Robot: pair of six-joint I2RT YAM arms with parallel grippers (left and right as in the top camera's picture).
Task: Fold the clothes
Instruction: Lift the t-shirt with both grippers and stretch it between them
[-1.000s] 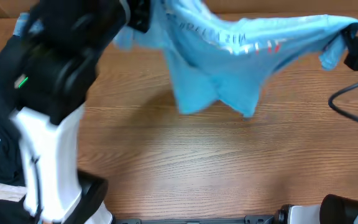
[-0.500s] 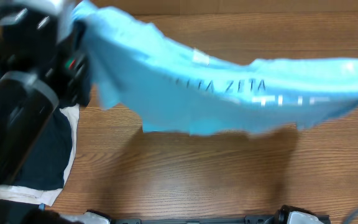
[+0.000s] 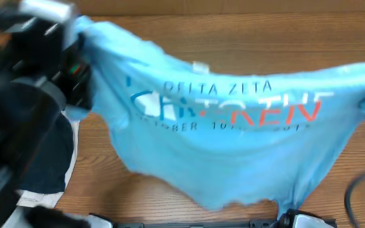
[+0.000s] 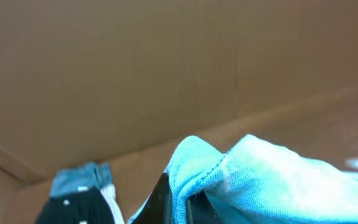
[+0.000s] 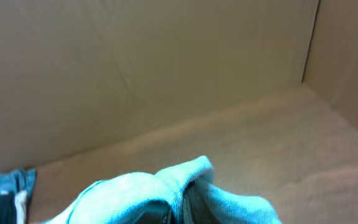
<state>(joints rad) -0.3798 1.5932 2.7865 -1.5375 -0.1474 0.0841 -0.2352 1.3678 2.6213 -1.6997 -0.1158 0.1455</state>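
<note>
The wooden tabletop (image 3: 246,44) shows brown grain running side to side. At its left edge a black garment (image 3: 46,158) lies in a heap, with a white layer (image 3: 73,161) showing just under its right edge. A black cable (image 3: 360,190) curves at the lower right corner. Plain cardboard walls (image 4: 166,74) stand behind the tabletop. Crumpled blue denim (image 4: 79,179) lies near the wall's foot, touching the black garment.

Noted light sky-blue short-sleeved T-shirt of thin fabric (image 3: 233,152) held up over wooden tabletop (image 3: 246,38). Stretched wide left to right, sagging at centre, lower hem hanging loose and uneven. Shows "DELTA ZETA" in dark print, with larger blue and red lettering beneath. Bunched at both upper ends; edges motion-blurred.
</note>
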